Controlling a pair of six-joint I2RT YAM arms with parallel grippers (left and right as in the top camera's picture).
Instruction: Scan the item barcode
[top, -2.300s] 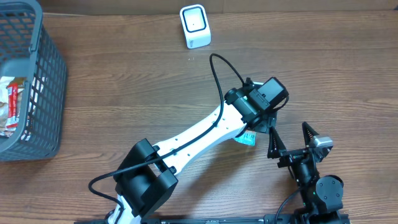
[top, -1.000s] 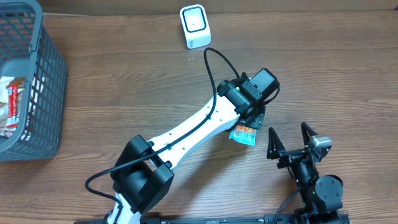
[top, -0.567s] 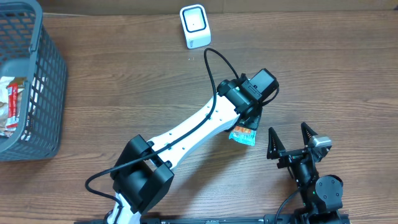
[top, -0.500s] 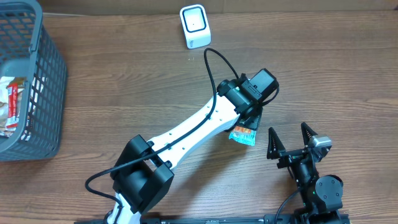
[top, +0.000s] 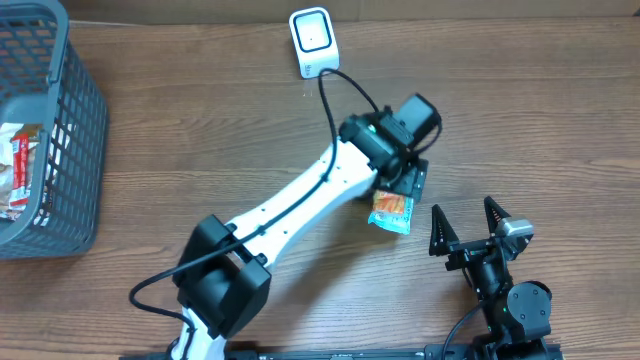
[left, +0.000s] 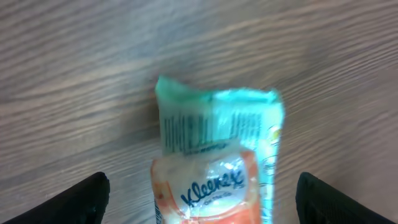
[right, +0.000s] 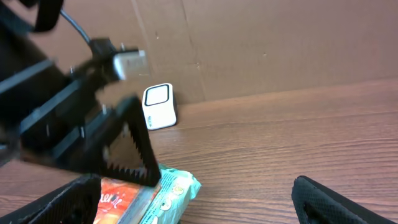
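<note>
The item is an orange and teal Kleenex tissue pack (top: 390, 210) lying flat on the wooden table. Its barcode (left: 208, 134) faces up on the teal end. My left gripper (top: 407, 182) hovers just beyond the pack's far end, open, and its dark fingers (left: 87, 199) stand wide on either side without touching the pack (left: 217, 168). The white scanner (top: 313, 42) stands at the back edge of the table. My right gripper (top: 468, 228) rests open to the right of the pack. In the right wrist view the pack (right: 165, 193) lies under the left gripper's toothed fingers (right: 140, 152).
A grey mesh basket (top: 70, 120) holding more packets stands at the far left. The left arm's black cable (top: 345, 95) loops up towards the scanner (right: 159, 106). A cardboard wall (right: 280, 43) runs along the back of the table.
My left gripper has closed slightly and drawn back from the pack towards the scanner. More of the pack now shows on the table. The right arm has not moved.
</note>
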